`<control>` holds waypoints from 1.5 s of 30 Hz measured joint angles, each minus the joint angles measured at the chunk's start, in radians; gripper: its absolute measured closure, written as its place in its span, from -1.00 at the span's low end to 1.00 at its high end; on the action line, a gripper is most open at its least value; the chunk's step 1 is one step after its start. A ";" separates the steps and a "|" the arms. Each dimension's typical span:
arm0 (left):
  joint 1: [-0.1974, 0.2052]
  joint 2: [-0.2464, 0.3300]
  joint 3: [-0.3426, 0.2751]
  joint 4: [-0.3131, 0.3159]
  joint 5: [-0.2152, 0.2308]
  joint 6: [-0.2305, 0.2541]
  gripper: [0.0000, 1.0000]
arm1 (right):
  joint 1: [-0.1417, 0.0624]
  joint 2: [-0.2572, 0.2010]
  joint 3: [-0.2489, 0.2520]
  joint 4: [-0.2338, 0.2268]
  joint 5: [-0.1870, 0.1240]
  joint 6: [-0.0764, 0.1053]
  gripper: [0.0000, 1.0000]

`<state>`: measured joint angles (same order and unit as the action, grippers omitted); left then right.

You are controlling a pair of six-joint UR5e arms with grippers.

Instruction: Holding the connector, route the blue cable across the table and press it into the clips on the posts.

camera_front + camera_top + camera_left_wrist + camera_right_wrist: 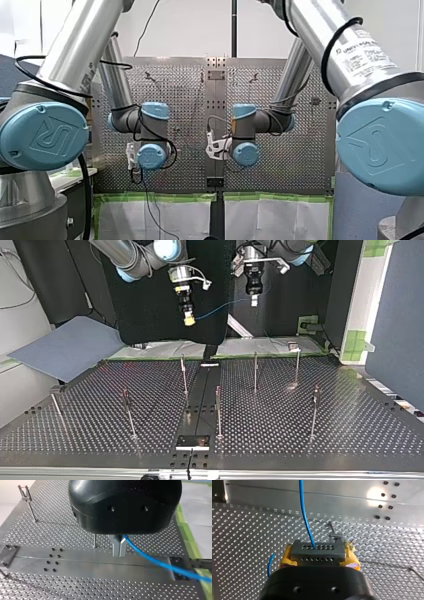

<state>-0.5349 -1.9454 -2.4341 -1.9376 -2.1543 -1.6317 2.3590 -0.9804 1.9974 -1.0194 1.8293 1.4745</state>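
High above the table in the top view, my right gripper, with yellow pads, hangs to the left of my left gripper. The blue cable spans the gap between them. In the right wrist view my right gripper is shut on a grey connector with rows of holes, and the cable leaves it ahead. My left gripper has its metal fingers shut on the cable, which trails off to one side. Several thin posts with clips, such as one and another, stand on the table below.
A perforated table has a smooth centre rail and a small dark plate at the near edge. A grey-blue sheet lies at the top view's left. Green tape marks the far side. A clip post stands ahead of my left gripper.
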 joint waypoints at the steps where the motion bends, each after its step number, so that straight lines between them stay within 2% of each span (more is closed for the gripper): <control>1: 0.000 0.008 -0.007 -0.008 0.000 0.000 1.00 | -0.001 0.007 -0.007 0.007 0.000 0.000 1.00; 6: 0.000 0.050 -0.046 -0.050 0.000 0.000 1.00 | -0.003 0.050 -0.042 0.050 -0.001 0.000 1.00; 15: 0.001 0.133 -0.059 -0.083 0.000 0.000 1.00 | -0.004 0.122 -0.050 0.129 -0.001 0.000 1.00; 20: 0.002 0.177 -0.058 -0.083 0.001 0.000 1.00 | -0.004 0.129 -0.050 0.171 -0.001 0.000 1.00; 25: 0.031 0.161 -0.028 -0.061 0.032 0.005 1.00 | 0.001 0.118 -0.062 0.213 -0.013 0.001 1.00; 32: 0.057 0.104 0.031 -0.100 0.080 0.012 1.00 | 0.019 0.066 -0.112 0.266 -0.065 0.034 1.00; 37: 0.074 0.061 0.075 -0.143 0.056 0.022 1.00 | 0.027 0.025 -0.149 0.296 -0.106 0.071 1.00; 40: 0.078 0.057 0.099 -0.168 0.042 0.021 1.00 | 0.029 0.000 -0.174 0.320 -0.131 0.096 1.00; 45: 0.086 0.087 0.115 -0.210 0.010 0.026 1.00 | 0.030 -0.042 -0.215 0.361 -0.173 0.113 1.00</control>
<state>-0.4488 -1.8582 -2.3191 -2.1477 -2.1438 -1.6059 2.3893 -1.0222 1.7821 -0.6586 1.6565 1.5874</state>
